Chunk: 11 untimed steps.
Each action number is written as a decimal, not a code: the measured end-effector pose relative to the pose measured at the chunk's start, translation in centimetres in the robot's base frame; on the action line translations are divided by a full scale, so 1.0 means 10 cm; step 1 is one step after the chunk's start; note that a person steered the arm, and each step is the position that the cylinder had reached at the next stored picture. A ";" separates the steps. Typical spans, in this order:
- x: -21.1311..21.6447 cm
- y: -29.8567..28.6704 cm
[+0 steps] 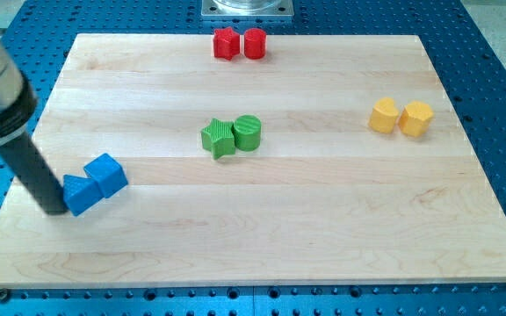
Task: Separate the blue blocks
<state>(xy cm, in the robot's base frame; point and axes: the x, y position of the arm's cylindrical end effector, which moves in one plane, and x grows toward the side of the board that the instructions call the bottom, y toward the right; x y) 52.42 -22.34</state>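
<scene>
Risk assessment at this moment: my tip [54, 211] sits at the view's left of the blue pair, against or just beside the lower blue block [81, 195], a wedge-like piece whose exact shape I cannot settle from this angle. The blue cube [106, 173] touches it on the upper right. Both lie near the left edge of the desk [323, 246]. No jaws exist on this rod, so nothing is held or clamped.

Principal hazard: a push toward the view's right would carry both blocks together, leaving them joined. An off-centre push may merely spin the wedge against the cube. The rod hides the contact point. The green pair [233, 135], red pair [240, 43] and yellow pair [401, 117] stand well apart.
</scene>
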 end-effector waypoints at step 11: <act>0.17 0.11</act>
<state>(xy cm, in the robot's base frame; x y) 54.09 -21.21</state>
